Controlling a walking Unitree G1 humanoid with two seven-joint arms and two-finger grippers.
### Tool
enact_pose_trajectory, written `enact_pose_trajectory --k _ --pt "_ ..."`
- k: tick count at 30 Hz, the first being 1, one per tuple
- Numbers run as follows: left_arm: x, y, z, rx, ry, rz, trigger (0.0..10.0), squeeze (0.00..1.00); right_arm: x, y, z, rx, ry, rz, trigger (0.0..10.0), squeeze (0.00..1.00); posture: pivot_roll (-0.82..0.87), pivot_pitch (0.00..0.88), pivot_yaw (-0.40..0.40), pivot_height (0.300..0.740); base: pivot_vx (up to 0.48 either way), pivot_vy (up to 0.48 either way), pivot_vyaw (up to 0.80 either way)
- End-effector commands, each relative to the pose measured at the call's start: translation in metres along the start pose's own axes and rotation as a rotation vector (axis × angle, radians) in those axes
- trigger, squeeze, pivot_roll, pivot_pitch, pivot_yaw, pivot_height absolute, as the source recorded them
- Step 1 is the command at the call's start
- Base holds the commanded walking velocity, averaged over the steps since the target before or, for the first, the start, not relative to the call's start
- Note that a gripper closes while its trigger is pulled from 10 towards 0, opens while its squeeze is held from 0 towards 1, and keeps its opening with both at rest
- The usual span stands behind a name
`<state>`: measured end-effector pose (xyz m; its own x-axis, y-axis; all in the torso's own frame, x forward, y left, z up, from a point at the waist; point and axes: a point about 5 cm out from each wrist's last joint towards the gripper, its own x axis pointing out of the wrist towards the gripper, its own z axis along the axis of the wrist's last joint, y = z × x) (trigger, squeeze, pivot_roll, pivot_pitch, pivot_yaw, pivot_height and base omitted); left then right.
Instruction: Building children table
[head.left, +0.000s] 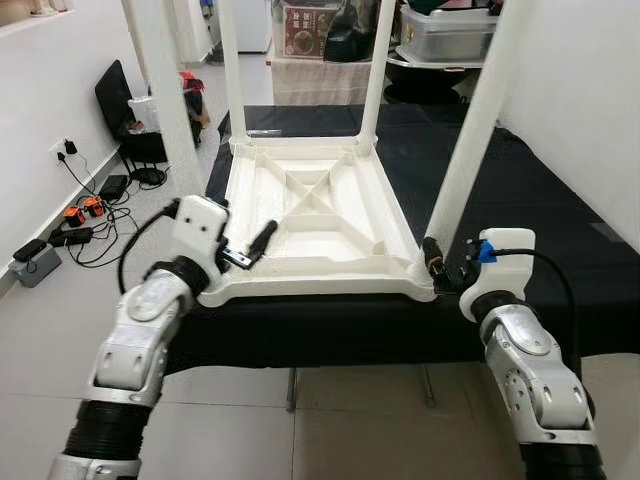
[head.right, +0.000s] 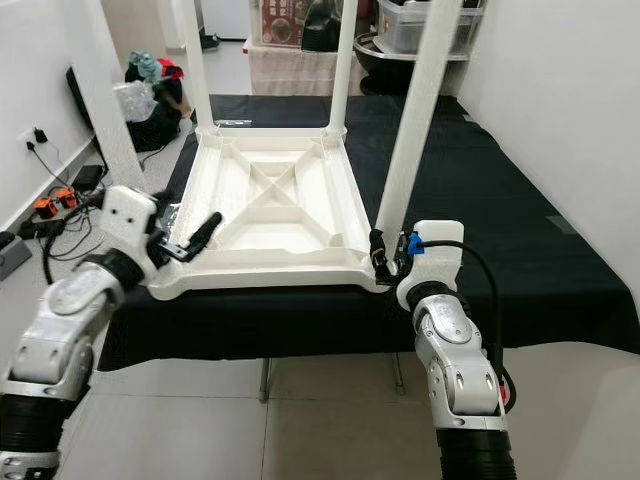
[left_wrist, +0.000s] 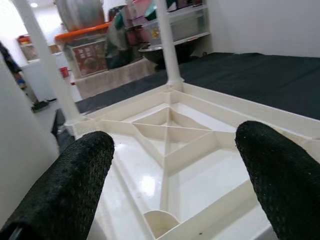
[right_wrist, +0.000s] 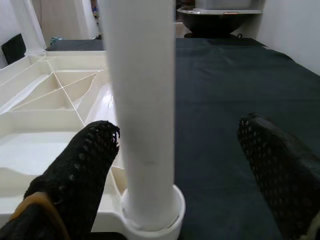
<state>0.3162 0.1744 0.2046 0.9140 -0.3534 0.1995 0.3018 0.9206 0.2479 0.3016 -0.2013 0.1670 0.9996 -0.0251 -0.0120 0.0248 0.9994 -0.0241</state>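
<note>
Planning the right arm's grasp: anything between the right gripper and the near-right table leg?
Nothing visible. The right gripper is open, with the near-right leg between its fingers, seated in the upside-down table top's corner.

A low platform covered in black fabric (head.left: 560, 200) fills the centre and right of the frame. A white plastic children's table (head.left: 310, 225) lies upside down directly on it at centre, its round white legs (head.left: 470, 130) pointing upward.
</note>
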Motion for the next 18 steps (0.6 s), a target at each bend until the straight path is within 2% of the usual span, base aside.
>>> enact_pose_trajectory --k 1,5,8,10,11,13,14,15,16,17,18 --pt "-0.007 0.019 -0.003 0.050 0.017 0.073 10.0 0.00 0.001 0.004 0.007 0.006 -0.013 0.016 10.0 0.00 0.00 0.000 -0.045 0.740 0.000 0.000 0.00" --pt "-0.004 0.022 -0.001 0.075 0.009 0.103 10.0 0.00 0.000 0.003 0.004 0.011 0.001 0.024 10.0 0.00 0.00 0.000 -0.045 0.740 0.000 0.000 0.00" --pt "0.001 0.012 0.004 0.067 -0.018 0.118 10.0 0.00 -0.002 0.003 -0.001 0.010 0.021 0.038 10.0 0.00 0.00 0.000 -0.046 0.740 0.000 0.000 0.00" --pt "0.003 -0.011 0.005 0.035 -0.037 0.089 10.0 0.00 -0.008 0.002 -0.008 0.018 0.031 0.056 10.0 0.00 0.00 0.000 -0.046 0.740 0.000 0.000 0.00" --pt "0.003 -0.011 0.005 0.035 -0.037 0.089 10.0 0.00 -0.008 0.002 -0.008 0.018 0.031 0.056 10.0 0.00 0.00 0.000 -0.046 0.740 0.000 0.000 0.00" --pt "0.002 -0.033 0.004 -0.006 -0.038 0.063 10.0 0.00 -0.014 -0.002 -0.016 0.018 0.053 0.090 10.0 0.00 -0.01 0.000 -0.050 0.740 0.000 0.000 0.00" --pt "0.002 -0.033 0.004 -0.006 -0.038 0.063 10.0 0.00 -0.014 -0.002 -0.016 0.018 0.053 0.090 10.0 0.00 -0.01 0.000 -0.050 0.740 0.000 0.000 0.00" --pt "0.000 -0.044 0.002 -0.022 -0.036 0.041 10.0 0.00 -0.016 -0.006 -0.022 0.013 0.075 0.109 10.0 0.00 -0.01 0.000 -0.050 0.740 0.000 0.000 0.00" --pt "0.000 -0.044 0.002 -0.022 -0.036 0.041 10.0 0.00 -0.016 -0.006 -0.022 0.013 0.075 0.109 10.0 0.00 -0.01 0.000 -0.050 0.740 0.000 0.000 0.00" --pt "-0.004 -0.056 -0.001 -0.050 -0.021 0.031 10.0 0.00 -0.018 -0.016 -0.026 -0.046 0.091 0.100 10.0 0.00 -0.01 0.000 -0.049 0.740 0.000 0.000 0.00" --pt "-0.004 -0.056 -0.001 -0.050 -0.021 0.031 10.0 0.00 -0.018 -0.016 -0.026 -0.046 0.091 0.100 10.0 0.00 -0.01 0.000 -0.049 0.740 0.000 0.000 0.00"
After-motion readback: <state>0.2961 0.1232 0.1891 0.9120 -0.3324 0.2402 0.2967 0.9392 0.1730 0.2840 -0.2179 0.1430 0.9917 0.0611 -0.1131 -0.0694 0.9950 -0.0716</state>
